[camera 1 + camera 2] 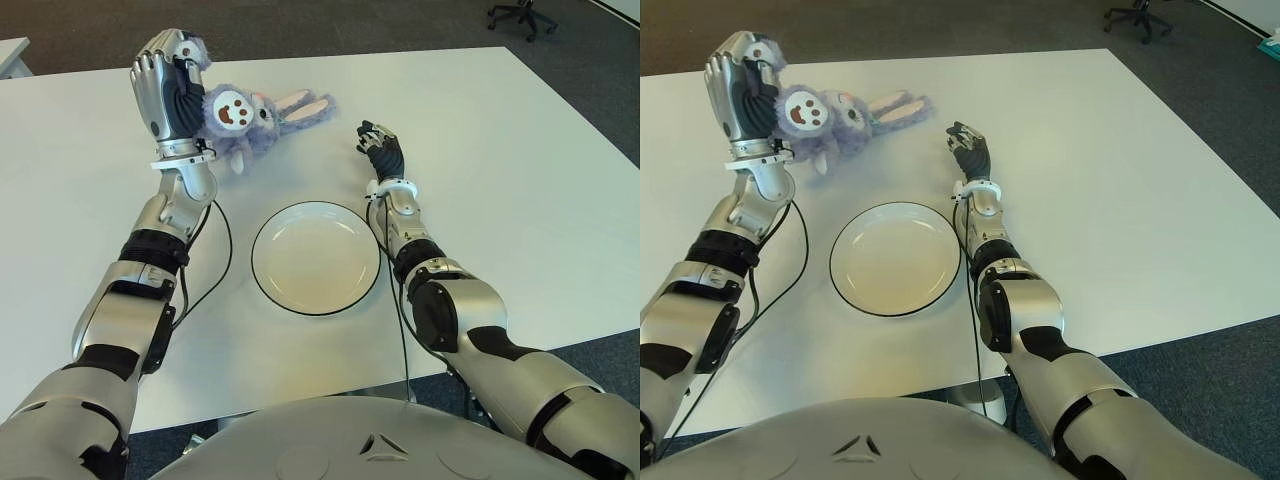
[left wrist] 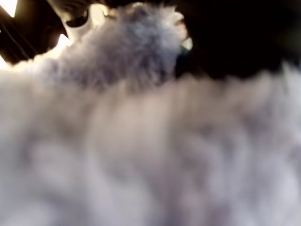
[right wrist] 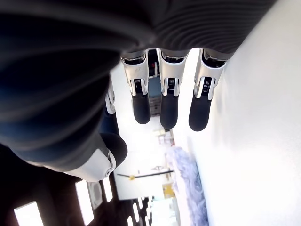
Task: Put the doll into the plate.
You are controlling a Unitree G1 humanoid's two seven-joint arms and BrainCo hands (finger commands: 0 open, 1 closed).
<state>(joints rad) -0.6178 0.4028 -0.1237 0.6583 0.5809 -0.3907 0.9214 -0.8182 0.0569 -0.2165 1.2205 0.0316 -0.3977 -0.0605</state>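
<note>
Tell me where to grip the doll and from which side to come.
Grip the doll by one leg, at the foot, coming from the robot's left, as the left hand does now. The body is the bulkiest part; the floppy ears trail toward the right, and the plate lies nearer the robot. The right hand holds nothing.

Left arm: reaches forward along the left of the frame, forearm raised steeply, wrist upright. Left hand (image 1: 170, 90): upper left of the frame, back of the hand facing the camera, fingers curled around a doll (image 1: 245, 115).

Right arm: elbow bent at lower right, forearm extending up the centre of the frame. Right hand (image 1: 381, 150): centre, slightly above middle; fingers (image 3: 169, 110) loosely extended, holding nothing.
</note>
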